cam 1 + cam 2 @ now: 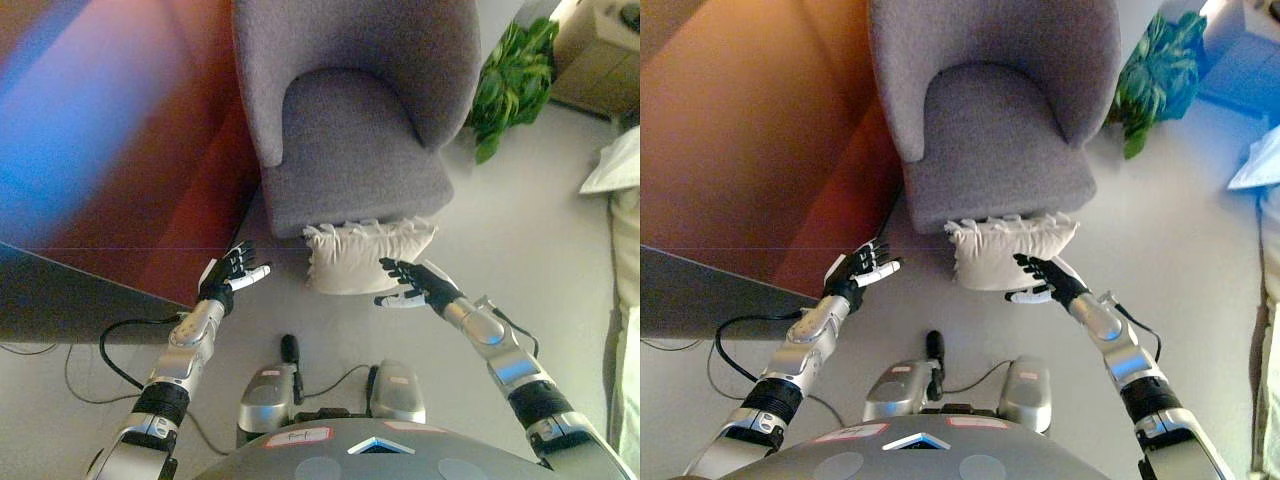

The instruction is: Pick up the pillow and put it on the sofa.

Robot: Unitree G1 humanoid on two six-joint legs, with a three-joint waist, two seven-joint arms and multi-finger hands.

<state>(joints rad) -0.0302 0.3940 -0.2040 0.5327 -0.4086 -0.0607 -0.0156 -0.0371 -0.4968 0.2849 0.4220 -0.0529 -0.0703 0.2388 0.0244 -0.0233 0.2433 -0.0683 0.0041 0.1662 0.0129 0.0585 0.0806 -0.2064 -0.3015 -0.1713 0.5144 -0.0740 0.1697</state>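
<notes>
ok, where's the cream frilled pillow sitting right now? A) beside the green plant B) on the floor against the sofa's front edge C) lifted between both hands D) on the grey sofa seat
B: the cream frilled pillow lies on the pale floor against the front of the grey upholstered sofa, whose seat is bare. The right hand is at the pillow's edge and the left hand is off to its side, both open and not gripping.

Living room: grey sofa (355,110), houseplant (512,80).
</notes>
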